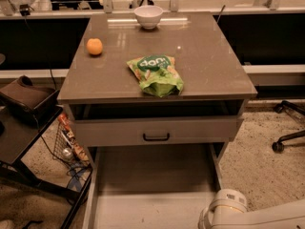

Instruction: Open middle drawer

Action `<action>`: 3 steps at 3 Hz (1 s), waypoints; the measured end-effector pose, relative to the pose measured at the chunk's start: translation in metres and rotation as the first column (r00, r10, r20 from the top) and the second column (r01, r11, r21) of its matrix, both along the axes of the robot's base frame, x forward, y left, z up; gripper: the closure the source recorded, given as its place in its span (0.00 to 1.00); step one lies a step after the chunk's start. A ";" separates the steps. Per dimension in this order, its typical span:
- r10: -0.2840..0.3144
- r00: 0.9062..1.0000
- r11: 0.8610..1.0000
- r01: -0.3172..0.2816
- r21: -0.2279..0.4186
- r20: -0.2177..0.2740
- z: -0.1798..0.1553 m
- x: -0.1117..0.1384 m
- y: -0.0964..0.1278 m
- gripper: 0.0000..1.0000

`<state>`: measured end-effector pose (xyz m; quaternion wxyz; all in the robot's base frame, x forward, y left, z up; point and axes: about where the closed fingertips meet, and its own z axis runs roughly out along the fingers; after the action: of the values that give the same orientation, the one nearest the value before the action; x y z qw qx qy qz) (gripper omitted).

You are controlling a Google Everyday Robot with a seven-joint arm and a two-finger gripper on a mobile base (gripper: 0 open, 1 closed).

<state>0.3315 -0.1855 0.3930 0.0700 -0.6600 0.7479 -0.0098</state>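
Note:
The middle drawer (pixel 152 175) is pulled far out under the cabinet, showing a plain grey interior. Its front and handle lie below the picture's bottom edge. Above it a slim drawer front with a black bar handle (pixel 156 137) stands slightly out from the cabinet, with a dark gap over it. Only a white rounded part of my arm (pixel 224 213) shows at the bottom right, beside the open drawer's right side. My gripper is out of view.
On the cabinet top (pixel 209 66) lie a green snack bag (pixel 156 74), an orange (pixel 94 46) and a white bowl (pixel 148 16). A dark stand (pixel 24 109) and a wire basket (pixel 69 144) are at the left. An office chair base (pixel 288 128) is at the right.

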 end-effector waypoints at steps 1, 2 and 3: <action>0.000 1.000 1.000 0.000 0.000 0.000 0.000 0.000 0.000 0.28; 0.000 1.000 1.000 0.000 0.000 -0.001 0.000 -0.001 0.000 0.05; 0.000 1.000 1.000 0.000 0.000 -0.002 0.000 0.001 0.000 0.00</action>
<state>0.3323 -0.1854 0.3929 0.0694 -0.6602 0.7478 -0.0091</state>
